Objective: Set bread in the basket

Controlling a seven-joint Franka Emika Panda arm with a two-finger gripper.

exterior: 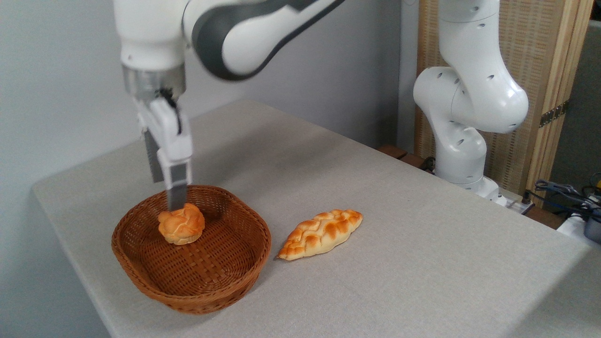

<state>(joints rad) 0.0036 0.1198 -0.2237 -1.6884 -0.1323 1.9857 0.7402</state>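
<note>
The round knotted bun [181,226] sits inside the oval wicker basket [141,263], in the lower left of the frame, resting on the woven floor towards the basket's back left side. Its lumpy golden top faces up and its paler base meets the weave.

The tool [174,199] hangs straight down from the white arm that enters from the top left. Its grey fingers [177,190] are still above the basket, and in this view the nearer fingertip ends right at the top back edge of the bun. A second finger shows behind it and a little to the left, with a gap between them, and though the tips are partly hidden and motion blur smears the tool, it is open and not gripping the bun.

To the right of the basket, just beside its rim but apart from it, a braided leaf-shaped loaf [322,234] lies flat on the grey bench [399,211], its long axis running from lower left to upper right. The arm's white base [462,141] stands at the upper right, past the bench's far edge.
</note>
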